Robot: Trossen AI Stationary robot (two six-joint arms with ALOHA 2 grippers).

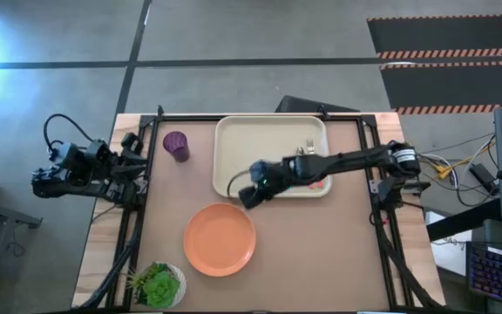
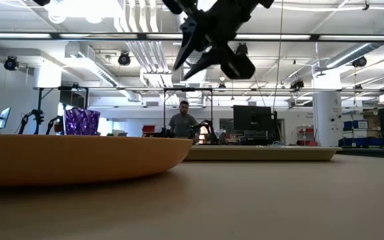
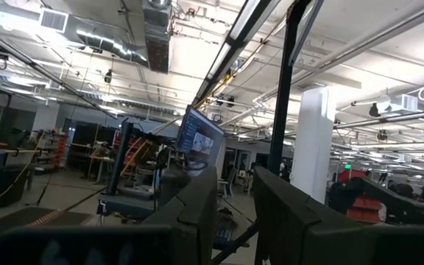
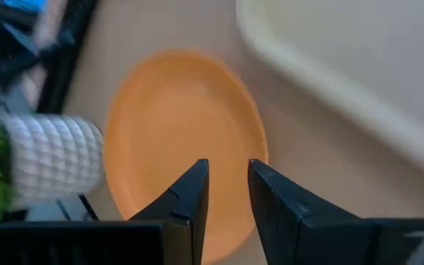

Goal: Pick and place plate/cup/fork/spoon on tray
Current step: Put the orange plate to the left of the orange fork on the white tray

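Hovering narrow-gapped over the wooden table (image 1: 321, 253), right tool (image 1: 247, 194) between tray (image 1: 227, 139) and plate (image 1: 220, 239)

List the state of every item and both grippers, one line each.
plate: flat on the table, outside the tray, untouched
cup: upright on the table beside the tray
fork: lying in the tray
spoon: in the tray, mostly hidden by the arm
tray: on the table
right gripper: above the tray's edge near the plate, fingers slightly apart, empty
left gripper: parked at the table's left edge
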